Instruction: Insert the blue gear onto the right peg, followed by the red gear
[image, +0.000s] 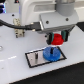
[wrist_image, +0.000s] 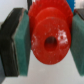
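A: Status of the small, chunky bright-red plastic gear (wrist_image: 50, 42)?

B: Clamped in the arm's two-finger gripper (image: 58, 39), teal pads (wrist_image: 21, 42) pressed against opposite sides of the toothed rim. Held clear of the plate, just above the flat, wide bright-blue plastic gear (image: 51, 53) in the exterior view.

A: And the blue one?

B: Lying flat on the grey rectangular plate with the black border (image: 33, 58), toward the exterior view's right end. Apparently seated over the right peg already; peg tip showing through its centre. Twin pin, a short thin dark upright one (image: 36, 58), standing bare near the other end.

A: So, red gear next. Advice?

B: Centre the red bore over the blue hub before descending. Descend straight, slowly, no sideways drift. Keep the grip firm until the bore catches the pin, then release. Risk, by judgement: a slight tilt could jam the bore on the pin tip or rest the red gear askew on the blue teeth.

A: Orientation of the red gear?

B: Round, so no long axis across the face. Bore axis pointing along the wrist camera's line of sight, hole (wrist_image: 50, 43) seen nearly end-on. Looks roughly vertical in the exterior view, flat faces level with the plate. Exact alignment with the peg impossible to judge at this resolution.
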